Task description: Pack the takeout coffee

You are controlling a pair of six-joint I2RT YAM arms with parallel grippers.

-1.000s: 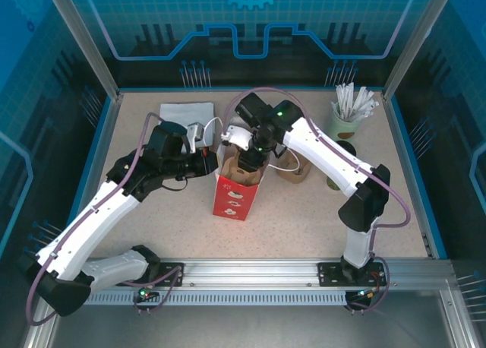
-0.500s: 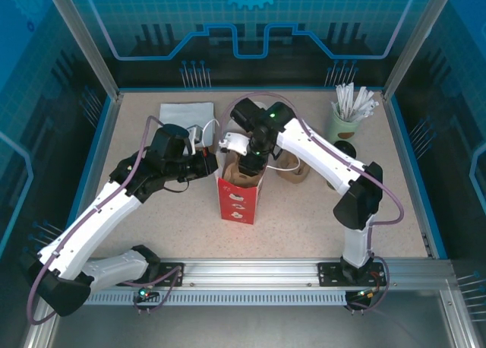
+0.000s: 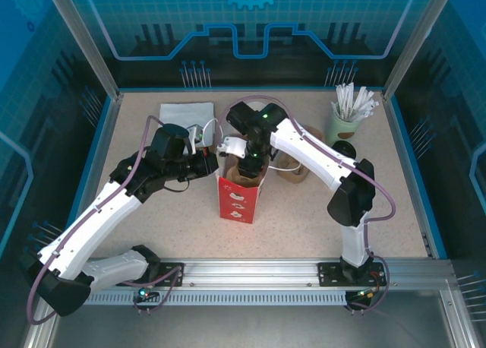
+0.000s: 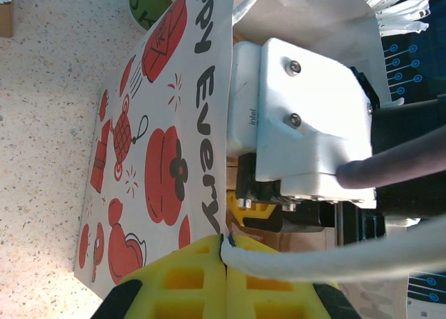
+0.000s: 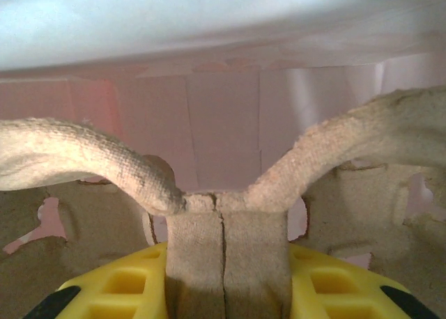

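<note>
**Carrier going into bag; cup still outside**

Change noted: over the last second the right arm has drawn its elbow inward. Its wrist has sunk further into the mouth of the bag [image 3: 237, 198], which now stands straighter on the bench [image 3: 304, 226]. Neither grip has altered. The left claw [image 4: 225, 253] is pinched shut on the bag's top edge, steadying the mouth. The right claw [image 5: 223, 277] is clamped narrow on the centre handle of a pulp carrier [image 5: 83, 159].

Assessment: the carrier appears to be on its way down into the bag. The coffee itself remains to be loaded.

Views compared: the right wrist view places the carrier between the pink inner walls, with the cut-outs in sight empty. From overhead the arm covers that mouth. The left wrist view shows a green cup [image 4: 150, 0] on the bench beyond the bag. It is partly cropped, and I take it for the coffee. The overhead view gives the layout, with the pot [image 3: 343, 124] of sticks well apart at far right.
</note>
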